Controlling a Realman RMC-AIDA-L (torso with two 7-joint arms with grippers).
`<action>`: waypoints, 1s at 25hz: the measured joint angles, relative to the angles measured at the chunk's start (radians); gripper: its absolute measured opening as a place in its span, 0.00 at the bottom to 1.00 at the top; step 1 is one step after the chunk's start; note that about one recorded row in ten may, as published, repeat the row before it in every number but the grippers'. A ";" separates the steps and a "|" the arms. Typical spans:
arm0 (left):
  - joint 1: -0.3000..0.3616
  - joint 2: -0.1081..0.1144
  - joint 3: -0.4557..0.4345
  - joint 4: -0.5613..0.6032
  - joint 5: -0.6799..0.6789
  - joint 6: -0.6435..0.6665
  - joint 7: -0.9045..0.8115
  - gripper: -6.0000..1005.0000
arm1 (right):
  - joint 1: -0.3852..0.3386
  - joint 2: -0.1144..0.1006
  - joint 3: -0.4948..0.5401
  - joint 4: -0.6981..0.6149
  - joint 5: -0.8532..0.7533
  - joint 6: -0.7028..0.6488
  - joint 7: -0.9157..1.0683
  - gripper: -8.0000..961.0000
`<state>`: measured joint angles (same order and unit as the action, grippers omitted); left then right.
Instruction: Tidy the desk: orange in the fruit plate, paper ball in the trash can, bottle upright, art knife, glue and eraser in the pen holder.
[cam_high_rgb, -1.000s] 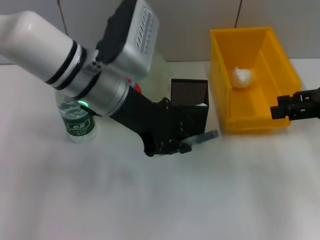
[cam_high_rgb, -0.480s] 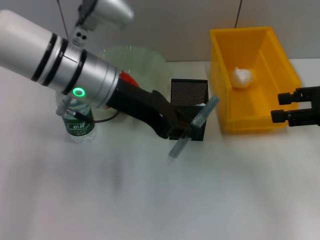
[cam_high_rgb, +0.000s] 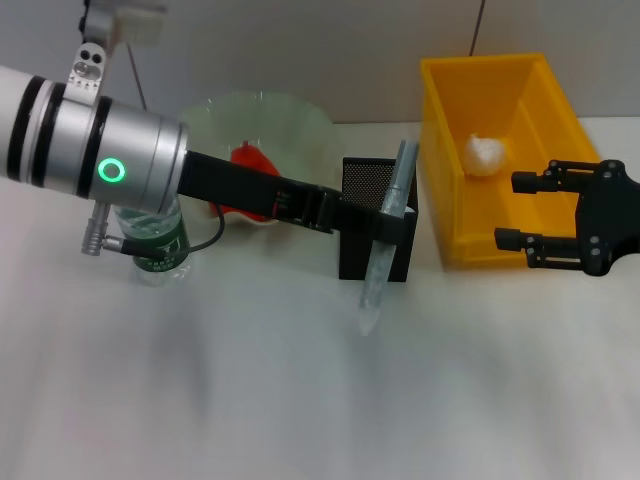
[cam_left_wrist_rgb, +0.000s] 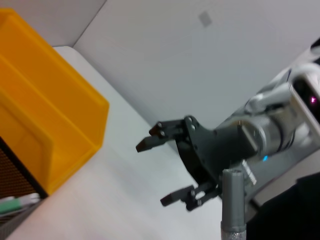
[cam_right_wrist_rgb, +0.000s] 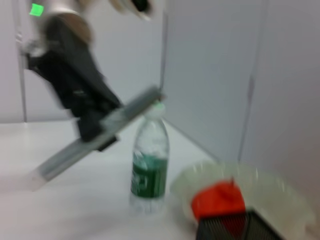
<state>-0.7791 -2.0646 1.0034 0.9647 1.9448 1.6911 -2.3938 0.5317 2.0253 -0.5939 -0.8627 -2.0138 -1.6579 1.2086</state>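
My left gripper is shut on the grey art knife. It holds the knife at a slant, tip down, in the air, clear of the black mesh pen holder. The knife also shows in the right wrist view. The orange lies in the pale green fruit plate. The bottle stands upright under my left arm. The paper ball rests in the yellow trash can. My right gripper hangs open, empty, in front of the can. The glue and the eraser are hidden.
A wall runs close behind the table. A green and white item sits inside the holder's corner. Bare white tabletop spreads across the front. My left arm reaches across the left half, over the bottle.
My left gripper has lifted the knife from low in front of the holder and turned it, still at a slant. My right gripper has shifted left, toward the can's front.
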 joint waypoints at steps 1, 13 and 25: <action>0.008 -0.001 0.001 -0.001 -0.032 0.005 -0.027 0.15 | -0.028 0.016 -0.001 0.005 0.054 -0.014 -0.101 0.72; 0.017 -0.002 0.008 -0.042 -0.169 0.013 -0.057 0.15 | -0.080 0.039 0.012 0.188 0.267 0.023 -0.409 0.72; -0.018 0.007 0.090 0.009 -0.085 0.095 0.056 0.15 | -0.079 -0.010 0.024 0.208 0.284 -0.070 -0.155 0.72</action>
<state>-0.7975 -2.0574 1.0938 0.9735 1.8600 1.7858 -2.3382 0.4532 2.0151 -0.5698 -0.6551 -1.7303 -1.7276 1.0532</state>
